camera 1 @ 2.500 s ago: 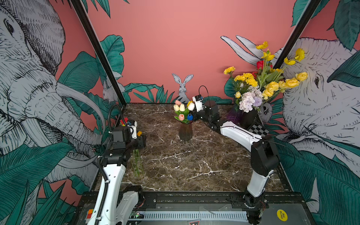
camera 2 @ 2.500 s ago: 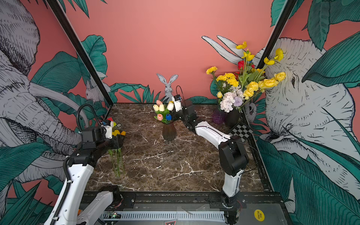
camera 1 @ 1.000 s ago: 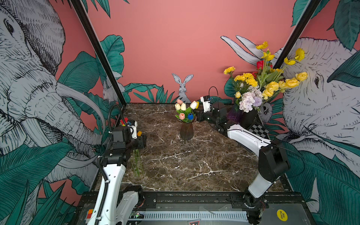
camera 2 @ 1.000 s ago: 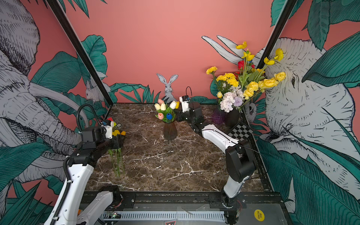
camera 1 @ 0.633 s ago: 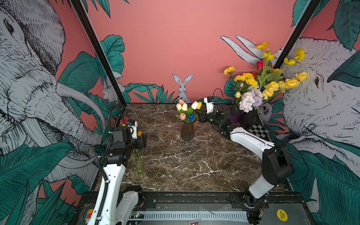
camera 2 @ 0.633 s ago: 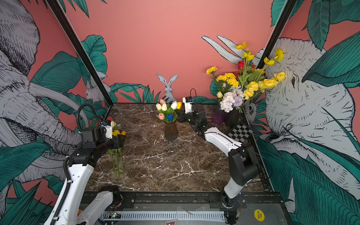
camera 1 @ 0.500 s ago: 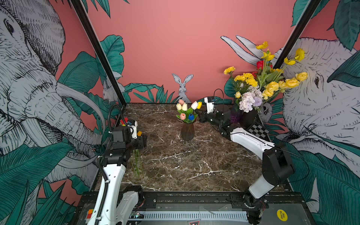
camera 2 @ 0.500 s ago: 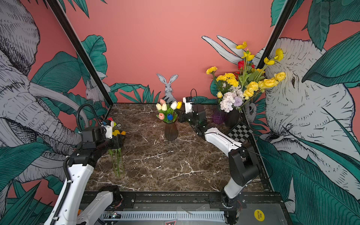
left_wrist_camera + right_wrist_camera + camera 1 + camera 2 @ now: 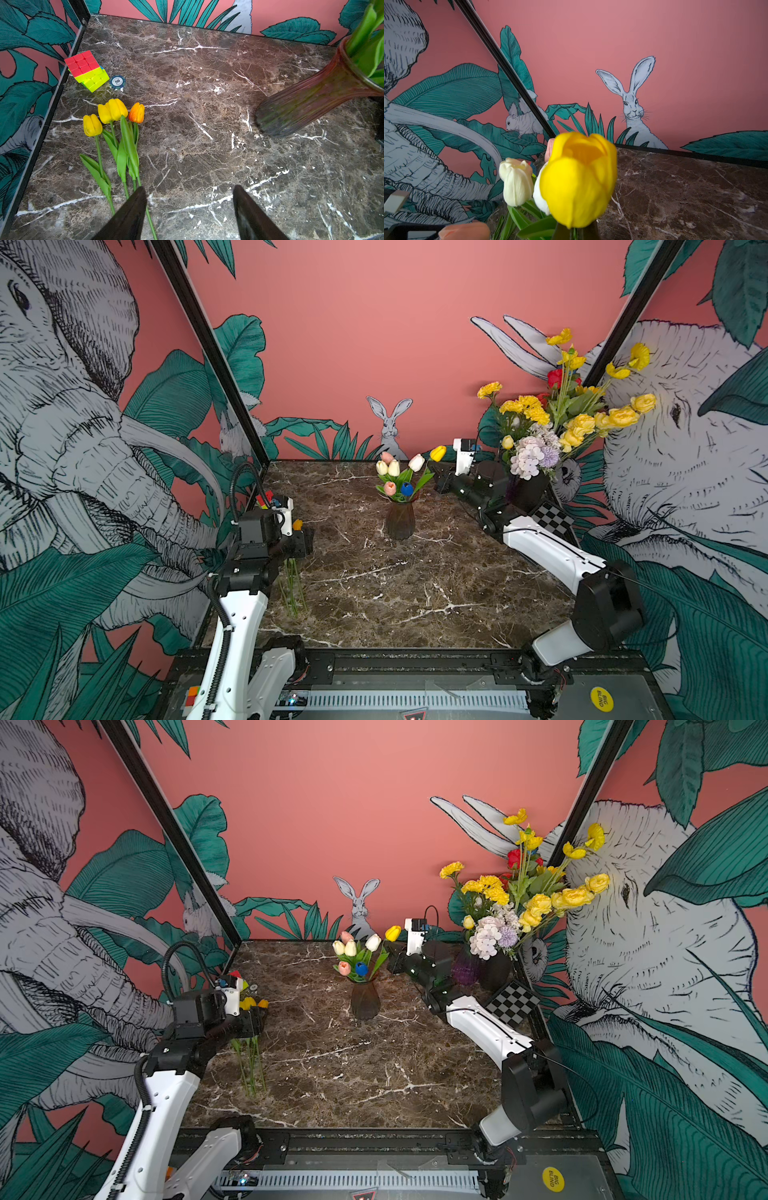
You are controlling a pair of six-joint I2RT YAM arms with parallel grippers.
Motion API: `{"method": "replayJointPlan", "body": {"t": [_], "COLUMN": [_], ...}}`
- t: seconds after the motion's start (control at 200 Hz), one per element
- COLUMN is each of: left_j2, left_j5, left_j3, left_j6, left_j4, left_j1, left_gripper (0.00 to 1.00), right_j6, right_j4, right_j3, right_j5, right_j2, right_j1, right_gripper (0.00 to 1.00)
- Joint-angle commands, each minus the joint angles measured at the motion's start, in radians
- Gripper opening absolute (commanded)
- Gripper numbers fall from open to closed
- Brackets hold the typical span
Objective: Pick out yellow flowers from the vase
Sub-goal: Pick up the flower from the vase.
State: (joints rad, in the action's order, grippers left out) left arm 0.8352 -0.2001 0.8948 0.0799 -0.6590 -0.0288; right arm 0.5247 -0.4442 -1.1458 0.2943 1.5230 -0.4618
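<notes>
- Far side of the desk (image 9: 415,585), near the middle: right end effector (image 9: 440,483) (image 9: 393,963), clamped shut on the stem of a yellow tulip (image 9: 437,453) (image 9: 392,933).
- Close-up in the right wrist view: same yellow tulip (image 9: 577,180), head upright, stem dropping into the closed right end effector (image 9: 574,232).
- Bloom held higher than, and just to the right of, the white tulips (image 9: 392,467) bunched with pink and blue ones in the ribbed vase (image 9: 400,520) (image 9: 365,1002); cannot tell whether the stem's foot is clear of the vase.
- Left edge of the desk: left end effector (image 9: 306,540) (image 9: 187,207), fingers spread wide, gripping nothing, hovering above the marble.
- Flat on the desk just ahead of it: yellow tulips (image 9: 113,110) (image 9: 248,1003) and one orange tulip (image 9: 136,113), stems side by side, heads toward the back wall.
- Beyond those heads, near the left wall: a colour cube (image 9: 87,70) with a poker chip (image 9: 117,81) just beside it.
- Far right corner: many more yellow blooms (image 9: 582,425) among red and lilac-white ones, standing in a dark vase (image 9: 530,497).
</notes>
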Motion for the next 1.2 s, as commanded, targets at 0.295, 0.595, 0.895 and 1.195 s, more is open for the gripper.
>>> {"method": "replayJointPlan", "body": {"t": [0.295,0.595,0.895,1.195], "left_j2": [-0.075,-0.126,-0.079,0.120], "left_j5": [-0.106,-0.099,-0.163,-0.105], "left_j3": [-0.018,0.038,0.099,0.071], "left_j6": [0.037,0.053,0.080,0.009], "left_j4": [0.080,0.115,0.212,0.332], "left_j1": [0.023,0.231,0.506,0.854], "left_gripper": [0.69,0.69,0.70,0.69], "right_j6": [0.038,0.043,0.075,0.076], "right_j4": [0.035,0.126,0.212,0.108], "right_j3": [0.033,0.069,0.164,0.271], "right_j5": [-0.047,-0.031,0.097,0.088], "right_j2": [-0.229,-0.432,-0.583,-0.588], "right_j1": [0.043,0.054,0.016,-0.195], "right_gripper": [0.00,0.00,0.00,0.00]}}
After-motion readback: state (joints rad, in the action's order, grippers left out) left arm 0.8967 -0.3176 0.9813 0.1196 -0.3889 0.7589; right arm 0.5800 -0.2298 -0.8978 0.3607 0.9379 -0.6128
